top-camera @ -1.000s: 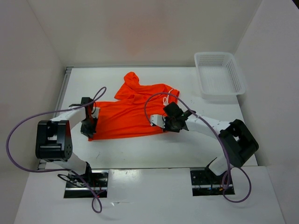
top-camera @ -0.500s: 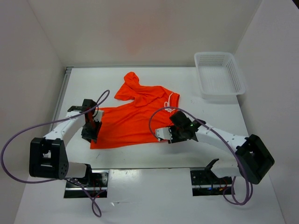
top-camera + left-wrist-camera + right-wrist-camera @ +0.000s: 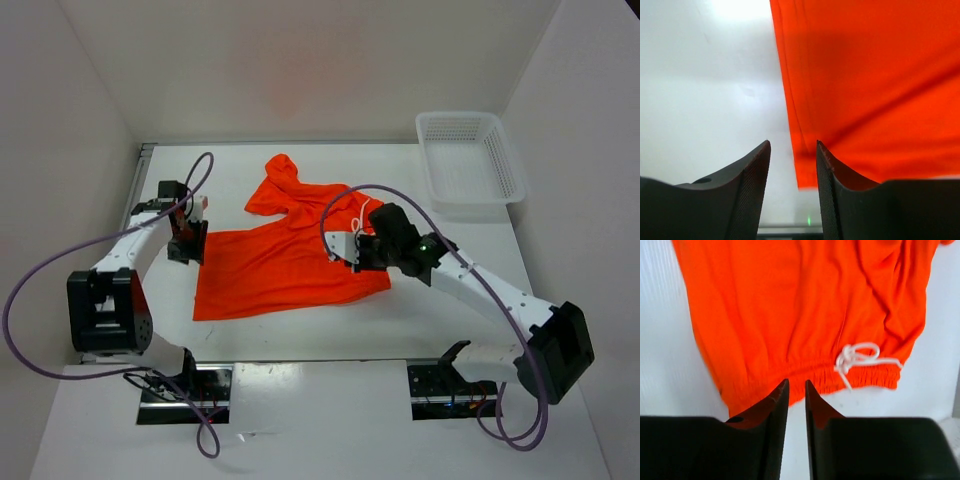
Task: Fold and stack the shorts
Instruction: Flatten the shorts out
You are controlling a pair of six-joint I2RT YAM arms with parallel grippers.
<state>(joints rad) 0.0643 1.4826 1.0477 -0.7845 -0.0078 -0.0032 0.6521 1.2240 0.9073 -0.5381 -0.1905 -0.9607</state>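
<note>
Top external: shorts (image 3: pixel 285 258) lie spread on table (image 3: pixel 430 312), mostly flat, one leg bunched at the far end; basket (image 3: pixel 470 165) well apart, far right corner. L gripper (image 3: pixel 187 243) sits at the cloth's left edge, R gripper (image 3: pixel 352 250) at the waistband side. Left wrist cam: fingers (image 3: pixel 752 185) apart, nothing between them; hem edge runs just ahead of the gap, cloth mostly beyond one finger, bare table beyond the other. Right wrist cam: fingers (image 3: pixel 772 415) a narrow slit apart, nothing pinched; gathered waistband (image 3: pixel 870 379) just ahead of the tips, white drawstring (image 3: pixel 856 357) off to one side of them. Judgement: fabric thin, soft, light, no stiffness. Prob. drapes and slides on the smooth top, so a single-point lift would sag. Best holds: hem corner by L fingers, waistband by R fingers (thicker, elastic, better bite). Avoid the cord, it's loose and likely pulls through.
</note>
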